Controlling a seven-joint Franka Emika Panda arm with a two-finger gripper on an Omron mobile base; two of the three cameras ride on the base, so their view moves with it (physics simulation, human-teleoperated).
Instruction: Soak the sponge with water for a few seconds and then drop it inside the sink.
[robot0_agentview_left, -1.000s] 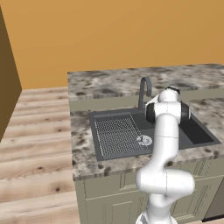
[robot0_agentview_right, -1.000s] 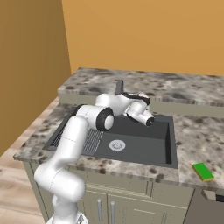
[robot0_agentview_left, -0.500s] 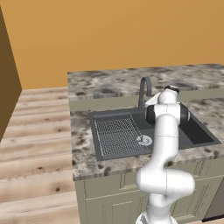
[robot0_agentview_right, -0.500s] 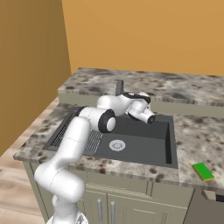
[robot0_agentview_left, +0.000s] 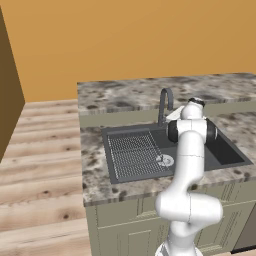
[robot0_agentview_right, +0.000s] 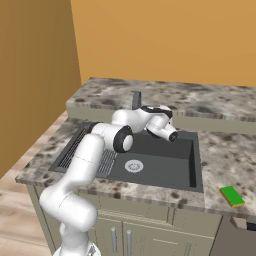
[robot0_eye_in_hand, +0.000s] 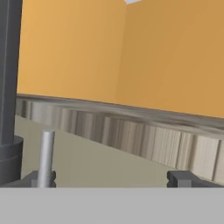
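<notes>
While the sponge (robot0_agentview_right: 232, 195) lies on the counter (robot0_agentview_right: 225, 155) right of the sink (robot0_agentview_right: 165, 165), the jaws stand spread, empty, beside the faucet (robot0_eye_in_hand: 8, 87)

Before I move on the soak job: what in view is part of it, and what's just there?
Part of the job:
sponge, green, on the counter right of the basin
sink
faucet
gripper, open, empty

Just there:
granite counter
cabinet doors

Speckled stone counter (robot0_agentview_right: 220, 155) on grey cabinets (robot0_agentview_right: 150, 230), orange wall (robot0_agentview_left: 125, 40) behind.
</notes>
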